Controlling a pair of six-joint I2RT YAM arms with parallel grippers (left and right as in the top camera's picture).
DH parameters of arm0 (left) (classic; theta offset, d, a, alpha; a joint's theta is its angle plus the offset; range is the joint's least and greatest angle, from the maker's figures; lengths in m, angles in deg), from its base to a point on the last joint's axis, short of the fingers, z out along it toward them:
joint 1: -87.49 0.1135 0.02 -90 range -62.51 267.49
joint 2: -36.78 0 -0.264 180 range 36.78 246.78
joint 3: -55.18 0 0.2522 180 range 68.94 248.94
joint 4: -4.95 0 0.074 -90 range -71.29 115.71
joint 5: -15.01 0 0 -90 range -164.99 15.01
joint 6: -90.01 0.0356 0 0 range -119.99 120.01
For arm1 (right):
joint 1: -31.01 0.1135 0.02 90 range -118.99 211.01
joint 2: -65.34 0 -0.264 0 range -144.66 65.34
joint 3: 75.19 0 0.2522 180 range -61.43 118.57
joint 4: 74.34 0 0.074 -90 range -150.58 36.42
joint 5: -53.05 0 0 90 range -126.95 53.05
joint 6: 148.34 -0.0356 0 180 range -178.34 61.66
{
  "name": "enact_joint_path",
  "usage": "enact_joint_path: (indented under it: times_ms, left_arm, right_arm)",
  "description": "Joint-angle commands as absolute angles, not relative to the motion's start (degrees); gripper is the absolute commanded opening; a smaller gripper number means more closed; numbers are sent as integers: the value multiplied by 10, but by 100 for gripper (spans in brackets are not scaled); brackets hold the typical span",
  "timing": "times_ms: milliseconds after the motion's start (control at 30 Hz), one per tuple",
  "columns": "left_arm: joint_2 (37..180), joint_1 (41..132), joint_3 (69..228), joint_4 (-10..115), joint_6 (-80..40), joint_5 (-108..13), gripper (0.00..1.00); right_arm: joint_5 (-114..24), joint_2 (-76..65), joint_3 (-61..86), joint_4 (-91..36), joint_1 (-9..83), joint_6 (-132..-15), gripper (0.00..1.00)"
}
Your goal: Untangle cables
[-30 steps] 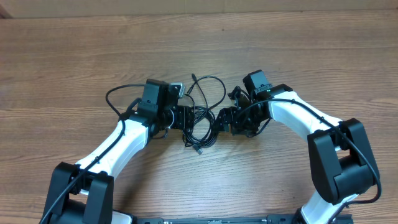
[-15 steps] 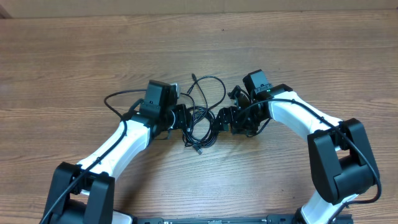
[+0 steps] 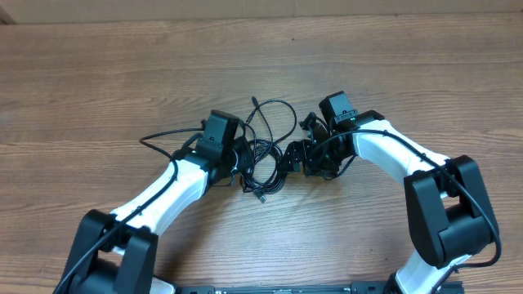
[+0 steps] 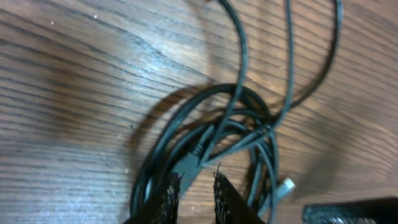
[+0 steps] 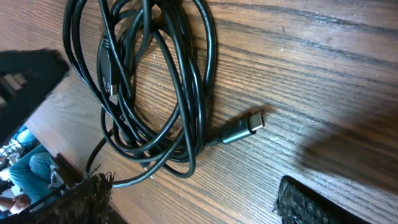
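The cables (image 3: 263, 155) lie as a knot of thin black loops on the wooden table, between my two grippers. My left gripper (image 3: 243, 160) is at the knot's left edge. In the left wrist view, its jaws (image 4: 196, 190) are a narrow gap apart with bare wood between them. A grey plug sleeve (image 4: 189, 165) runs up to the left fingertip over the coils (image 4: 242, 124). My right gripper (image 3: 288, 155) stands wide open at the knot's right edge. In the right wrist view its fingers (image 5: 87, 193) straddle wood below the coils (image 5: 155, 81), and a plug end (image 5: 245, 127) lies loose.
A thicker black arm cable (image 3: 163, 135) loops out left of the left wrist. One long thin loop (image 3: 278, 114) reaches toward the back. The table (image 3: 392, 73) runs to a far edge at the top. A white-tipped plug (image 4: 286, 185) lies beside the coils.
My left arm has turned at the knot, and its jaws have narrowed. The right arm and the cables have stayed put.
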State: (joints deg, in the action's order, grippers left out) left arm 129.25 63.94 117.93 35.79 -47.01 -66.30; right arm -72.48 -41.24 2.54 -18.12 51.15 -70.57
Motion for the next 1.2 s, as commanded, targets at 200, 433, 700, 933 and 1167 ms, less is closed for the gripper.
enact_joint_path:
  times_ms: [200, 433, 700, 933, 1167]
  left_arm:
    - [1366, 645, 1173, 335, -489, -649, 4]
    - [1367, 646, 1173, 363, -508, -653, 4]
    - [1367, 645, 1173, 397, -542, -599, 4]
    - [1366, 612, 1173, 395, -542, -502, 4]
    - [1361, 625, 1182, 337, -535, -447, 4]
  right_arm:
    - [-723, -413, 35, -179, 510, -706, 84]
    - [-723, -413, 35, -178, 510, -706, 84]
    - [-723, -413, 35, -178, 510, -706, 84]
    - [-723, -413, 35, -177, 510, -706, 84]
    - [-723, -413, 35, -178, 510, -706, 88]
